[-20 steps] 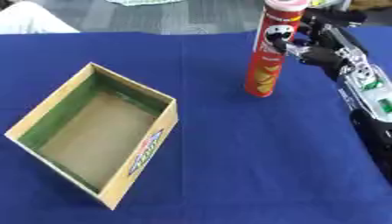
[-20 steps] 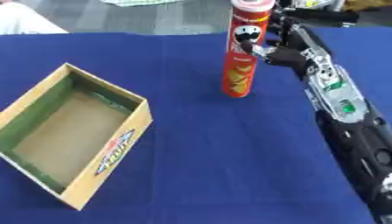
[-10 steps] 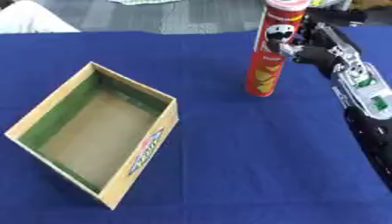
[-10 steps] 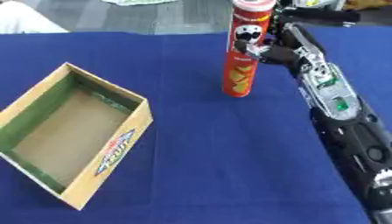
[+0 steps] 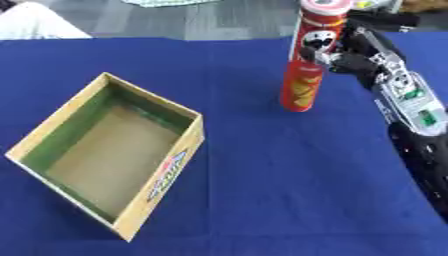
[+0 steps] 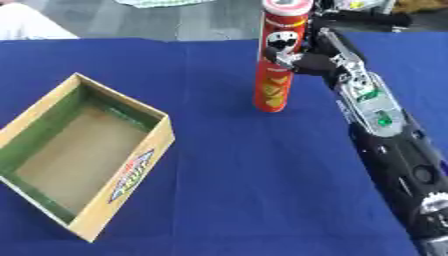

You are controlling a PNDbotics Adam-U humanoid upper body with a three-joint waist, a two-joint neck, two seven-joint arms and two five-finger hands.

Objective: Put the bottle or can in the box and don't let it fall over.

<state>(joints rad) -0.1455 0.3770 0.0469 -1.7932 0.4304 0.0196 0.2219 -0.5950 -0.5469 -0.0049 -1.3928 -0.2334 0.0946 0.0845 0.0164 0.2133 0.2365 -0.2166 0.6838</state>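
The right hand comes in from the upper right and sits against the upper half of the red can, on its right side. Its fingers reach across the front of the tube but are open, so I read it as not yet grasping the can, though how far the thumb wraps behind is hidden. The forearm, black with a silver housing, runs down the right edge of both views.

The can is a tall, slim red crisp tube with a pale lid, standing upright on the blue tablecloth near the far edge of the table. Its long axis is vertical, and the hand is placed to hold it well above its middle, which leaves the base free to swing if the lift is jerky.

The cardboard box lies well apart from the can, toward the robot's left and nearer to the robot. It is open at the top, green along the inner walls, with a plain brown floor and a logo on the near side wall. Nothing is inside it.

So the coming move runs left and toward the body: the can must travel across open cloth, clear the box's right wall, and come down upright on its floor. The left hand shows in neither view, so the right hand is the only one placed to do this
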